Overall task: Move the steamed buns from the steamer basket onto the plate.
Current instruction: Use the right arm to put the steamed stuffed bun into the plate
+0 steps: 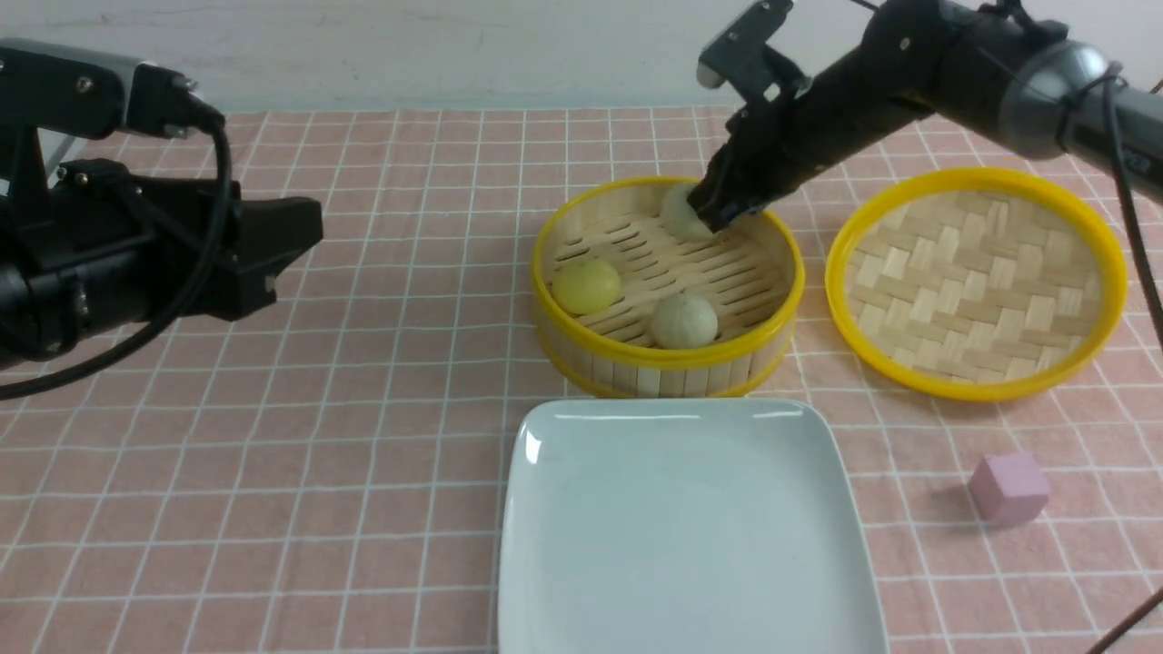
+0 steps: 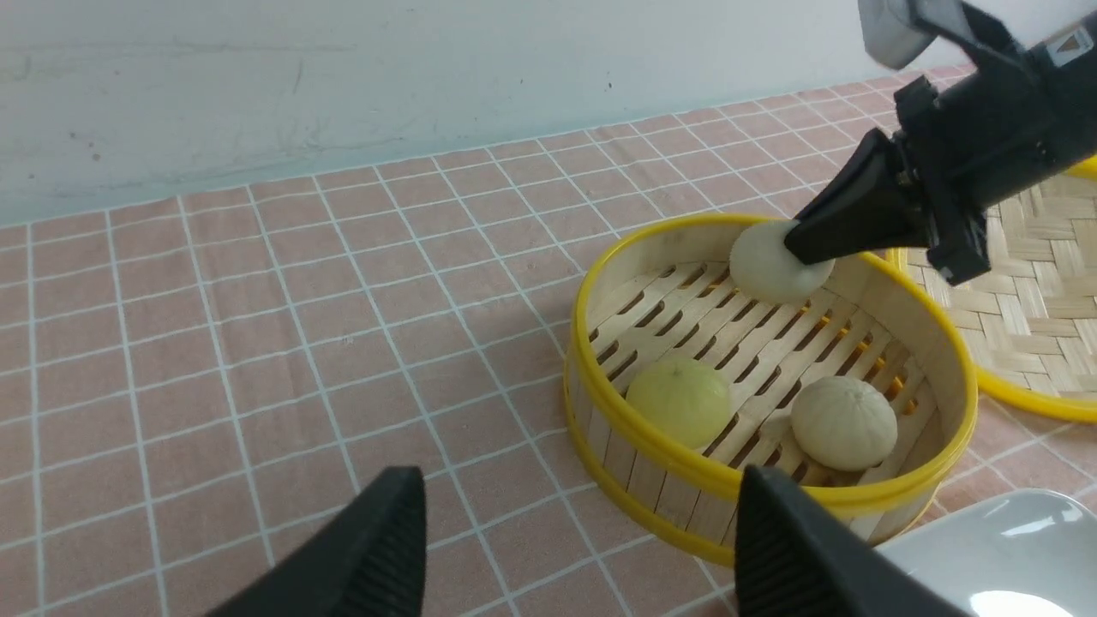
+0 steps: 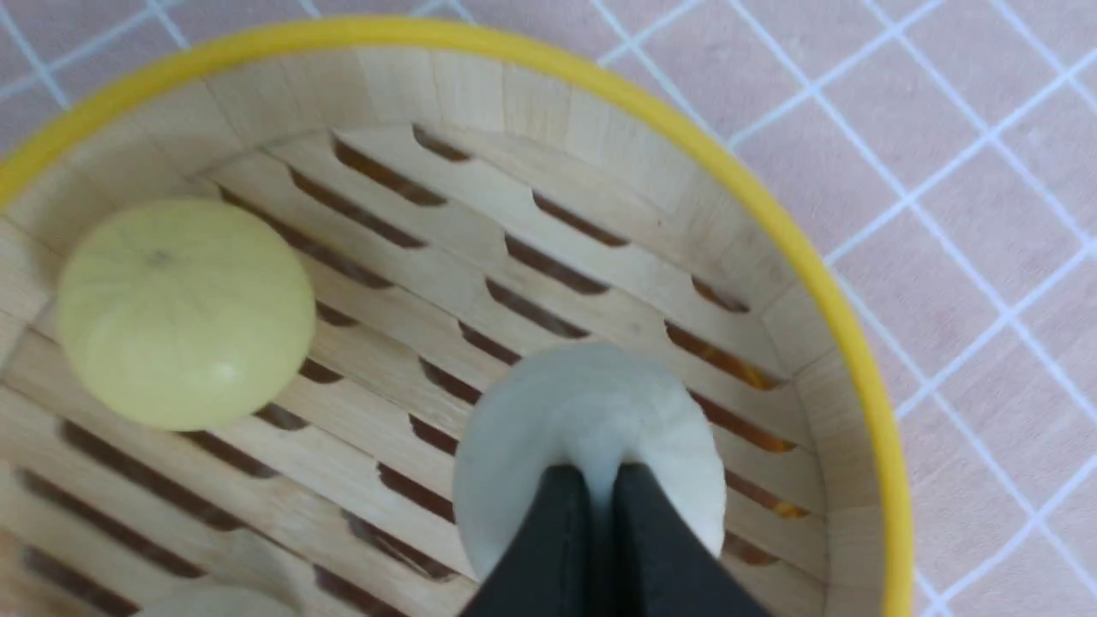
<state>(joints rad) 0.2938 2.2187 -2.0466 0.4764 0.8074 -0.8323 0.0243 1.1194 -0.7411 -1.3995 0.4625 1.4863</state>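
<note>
At the 12 o'clock side of the steamer basket [image 1: 668,361], the right gripper [image 1: 718,218] was clamped narrow on the top of the rear pale bun [image 1: 680,209]. The yellow bun [image 1: 587,285] sat at 8 o'clock and the front pale bun [image 1: 684,320] at 6 o'clock on the basket floor. The plate [image 1: 681,527] lay on the worktop [image 1: 409,363] at 6 o'clock from the basket. The left gripper [image 1: 295,245] hung wide at 9 o'clock, holding nothing.
</note>
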